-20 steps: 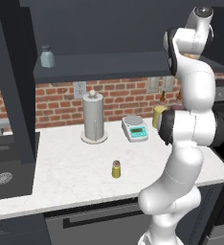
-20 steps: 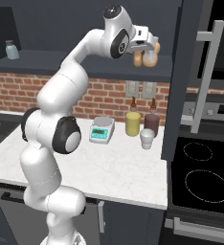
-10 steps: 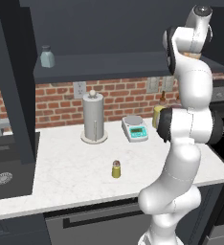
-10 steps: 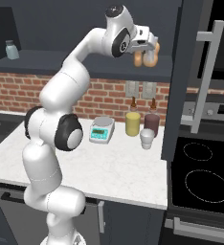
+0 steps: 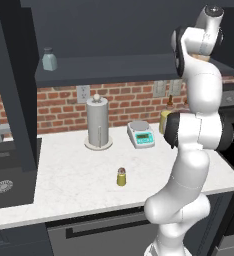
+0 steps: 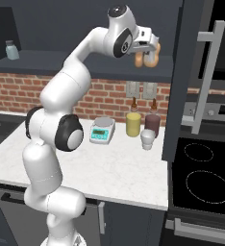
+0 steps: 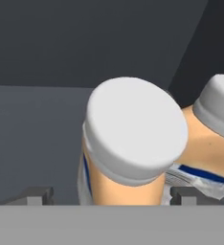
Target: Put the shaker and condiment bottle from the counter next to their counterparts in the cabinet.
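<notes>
Placing step, bottle delivered. The gripper, jaws spread, straddles the bottle standing on the cabinet shelf beside its twin. Next: withdraw clear, then fetch the shaker from the counter.

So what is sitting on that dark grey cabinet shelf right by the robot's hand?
Two small orange bottles with grey caps stand side by side on the dark shelf board, only one of them between the open gripper fingers. Their bases are hidden by the hand.
</notes>
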